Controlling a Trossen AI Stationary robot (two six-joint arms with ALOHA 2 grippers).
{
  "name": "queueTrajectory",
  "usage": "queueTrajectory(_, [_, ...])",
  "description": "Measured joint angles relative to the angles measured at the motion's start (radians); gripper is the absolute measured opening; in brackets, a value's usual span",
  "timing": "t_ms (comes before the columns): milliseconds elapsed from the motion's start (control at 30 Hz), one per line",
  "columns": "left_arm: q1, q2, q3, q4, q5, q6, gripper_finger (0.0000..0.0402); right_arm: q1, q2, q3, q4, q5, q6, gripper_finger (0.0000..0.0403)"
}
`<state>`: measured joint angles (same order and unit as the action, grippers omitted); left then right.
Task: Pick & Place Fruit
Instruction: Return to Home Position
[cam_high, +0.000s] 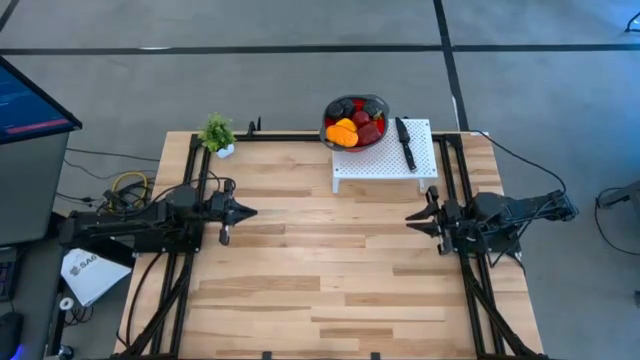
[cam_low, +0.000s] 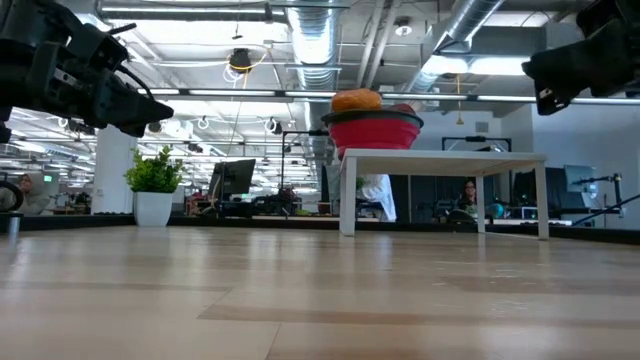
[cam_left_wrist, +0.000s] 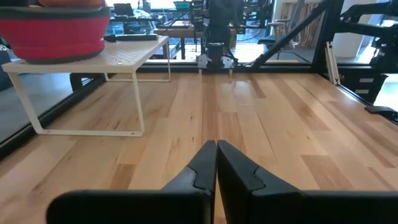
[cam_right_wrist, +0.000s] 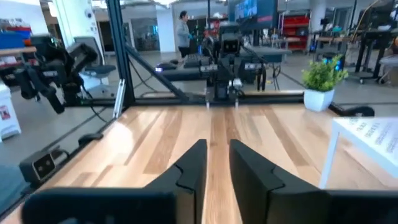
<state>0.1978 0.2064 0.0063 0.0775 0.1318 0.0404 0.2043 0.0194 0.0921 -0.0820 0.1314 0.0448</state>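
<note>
The fruit (cam_high: 353, 124) lies heaped in a red bowl with a grey rim (cam_high: 381, 103): orange and yellow pieces in front, dark red and black ones behind. The bowl stands on a white perforated stand (cam_high: 385, 160) at the table's far edge. In the low view an orange piece (cam_low: 357, 100) shows above the bowl (cam_low: 372, 131). My left gripper (cam_high: 252, 211) hovers shut over the left of the table, pointing right. My right gripper (cam_high: 409, 218) hovers at the right, pointing left, its fingers a narrow gap apart. In the wrist views the left gripper (cam_left_wrist: 216, 155) and right gripper (cam_right_wrist: 217, 149) are both empty.
A black-handled knife (cam_high: 405, 143) lies on the stand beside the bowl. A small potted plant (cam_high: 217, 134) stands at the table's far left corner. Bare wooden table top (cam_high: 330, 260) lies between the two arms and toward the near edge. A person shows in the room beyond.
</note>
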Motion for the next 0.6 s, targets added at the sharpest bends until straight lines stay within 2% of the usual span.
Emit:
queueTrajectory(233, [0.0,-0.001,0.0,0.004,0.0,0.0,0.001,0.003,0.0,0.0,-0.023,-0.008,0.0,0.0006])
queueTrajectory(500, [0.0,-0.001,0.0,0.009,0.0,0.0,0.0011,0.005,0.0,0.0,-0.095,-0.056,0.006,0.0001])
queueTrajectory(600, [0.0,-0.001,0.0,0.009,0.0,0.0,0.001,-0.001,0.0,-0.028,-0.057,-0.061,0.008,0.0001])
